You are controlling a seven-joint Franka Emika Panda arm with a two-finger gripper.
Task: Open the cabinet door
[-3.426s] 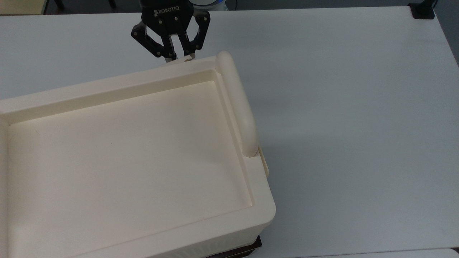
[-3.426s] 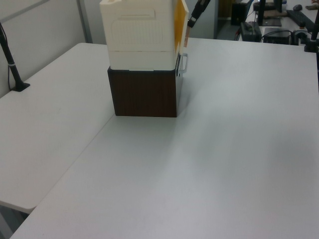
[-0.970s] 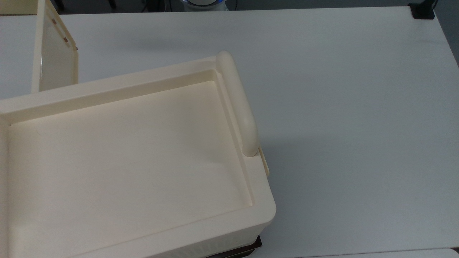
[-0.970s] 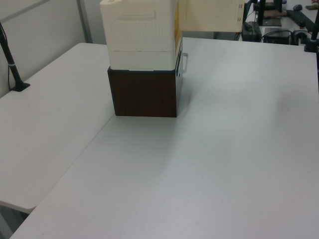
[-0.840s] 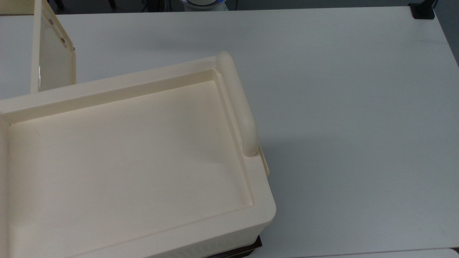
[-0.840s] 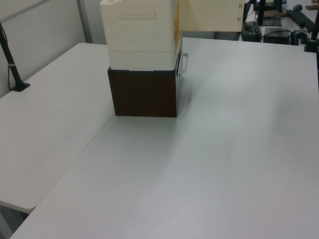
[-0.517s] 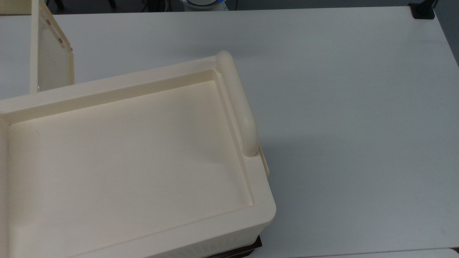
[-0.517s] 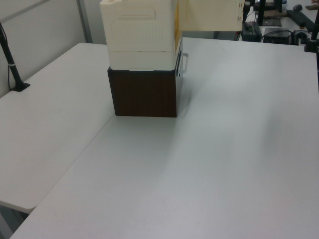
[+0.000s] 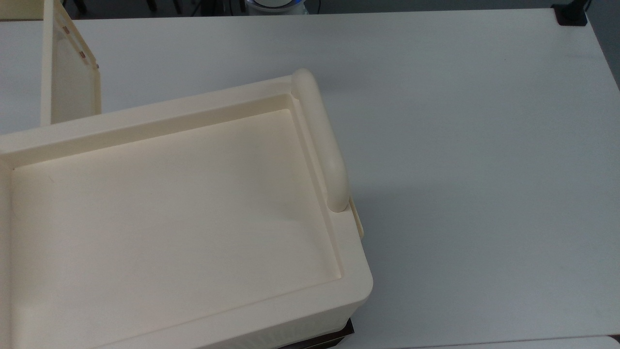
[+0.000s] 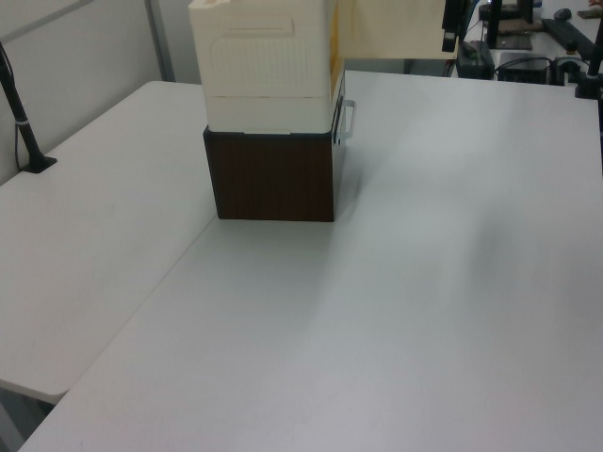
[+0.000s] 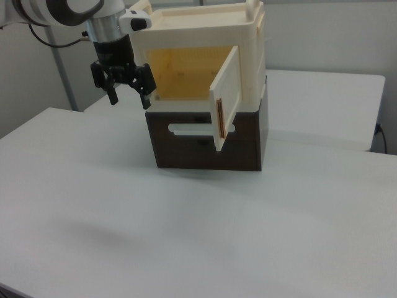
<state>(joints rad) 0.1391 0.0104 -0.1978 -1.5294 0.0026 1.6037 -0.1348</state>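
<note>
Cream plastic dominates the scene: the cabinet [image 11: 205, 87] stands on its dark base [image 11: 208, 139] on the white tabletop [image 11: 186, 230], and the cabinet door [image 11: 226, 96] hangs swung wide open. The right view reveals the yellowish interior and the gripper [image 11: 129, 93] hovering off the open front, fingers spread and holding nothing. The top view shows instead the recessed top [image 9: 164, 203], the bar handle [image 9: 319, 140] and the door's edge [image 9: 68, 68] with its small reddish squares.
</note>
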